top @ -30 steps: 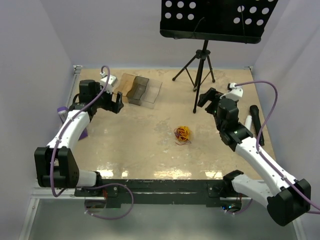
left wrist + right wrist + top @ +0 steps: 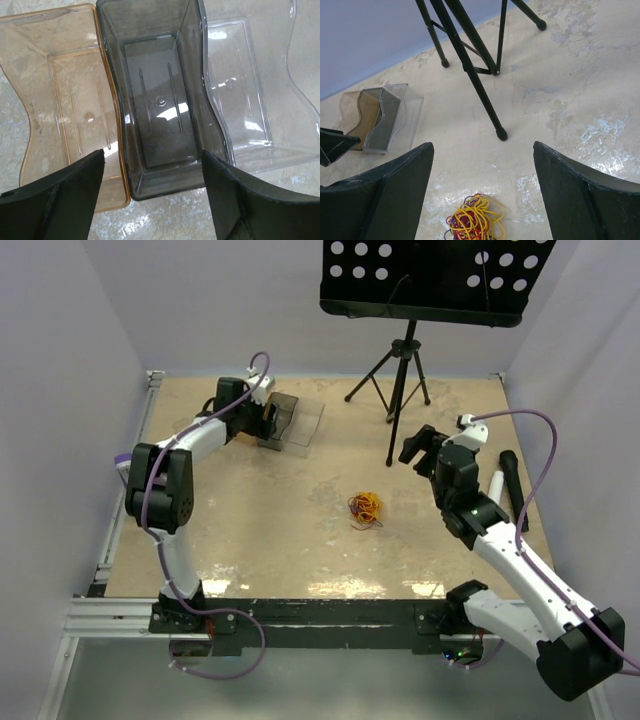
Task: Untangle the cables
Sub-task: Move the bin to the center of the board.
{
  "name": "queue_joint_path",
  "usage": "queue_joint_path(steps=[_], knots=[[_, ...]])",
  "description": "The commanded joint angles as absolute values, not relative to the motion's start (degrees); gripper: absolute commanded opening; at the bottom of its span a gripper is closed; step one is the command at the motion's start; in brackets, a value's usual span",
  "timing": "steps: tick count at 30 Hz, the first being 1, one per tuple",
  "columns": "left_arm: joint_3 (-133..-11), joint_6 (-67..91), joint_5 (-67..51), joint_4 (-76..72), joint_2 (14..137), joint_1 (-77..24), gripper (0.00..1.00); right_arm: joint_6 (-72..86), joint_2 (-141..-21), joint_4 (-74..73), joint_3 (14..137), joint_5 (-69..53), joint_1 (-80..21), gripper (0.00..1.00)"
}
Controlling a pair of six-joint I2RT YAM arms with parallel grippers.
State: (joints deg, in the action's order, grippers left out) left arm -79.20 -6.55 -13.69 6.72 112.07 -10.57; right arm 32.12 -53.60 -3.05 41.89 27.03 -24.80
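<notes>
- The two arm bases sit at the bottom of the top view, bolted to a black rail (image 2: pixel 330 612) along the table's (image 2: pixel 260 540) near edge.
- The cables (image 2: pixel 365 508) lie in one small clump of yellow, orange, red and dark loops, a little right of the table's centre. Bare tabletop surrounds them on every side, widest towards the lower left.
- In the right wrist view the clump sits at the bottom edge, between the two fingers and nearer than their tips.
- The right claw (image 2: pixel 418 448) hangs above and to the right of the clump, jaws spread wide with nothing between them. A strip of bare table separates it from the cables.
- A tripod foot (image 2: pixel 501 134) rests just ahead of that claw, near its left side.
- A black microphone (image 2: pixel 510 480) and a white microphone (image 2: pixel 494 485) lie beside the right arm, close to the table's right edge.
- The left arm reaches to the upper left, where the left claw (image 2: pixel 152 152) stands wide open astride the near end of a dark grey tray (image 2: pixel 160 90). Whether its fingers touch the tray cannot be told.
- An amber tray (image 2: pixel 65 90) and a clear tray (image 2: pixel 250 90) press against the grey one's sides.
- The music stand (image 2: pixel 435 275) overhangs the far edge in the upper right.
</notes>
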Motion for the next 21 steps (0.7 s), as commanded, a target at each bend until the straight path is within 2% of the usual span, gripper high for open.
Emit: queue_joint_path(steps=[1,5,19,21], knots=[[-82.53,-4.84,-12.31,2.99,113.38,-10.55,0.75,32.69,-52.47,-2.29,41.84,25.4,-24.96,0.84],[-82.18,-4.57,-12.04,2.55,114.34,-10.55,0.59,32.87,-52.65,-2.28,42.01,24.87,-24.96,0.83],[-77.52,-6.32,-7.12,3.6,114.17,-10.81,0.36,34.01,-51.59,-3.16,42.1,23.56,-24.96,0.78],[-75.77,-6.68,-5.9,3.95,113.21,-11.25,0.35,34.1,-51.5,-3.16,41.92,23.47,-24.96,0.77]])
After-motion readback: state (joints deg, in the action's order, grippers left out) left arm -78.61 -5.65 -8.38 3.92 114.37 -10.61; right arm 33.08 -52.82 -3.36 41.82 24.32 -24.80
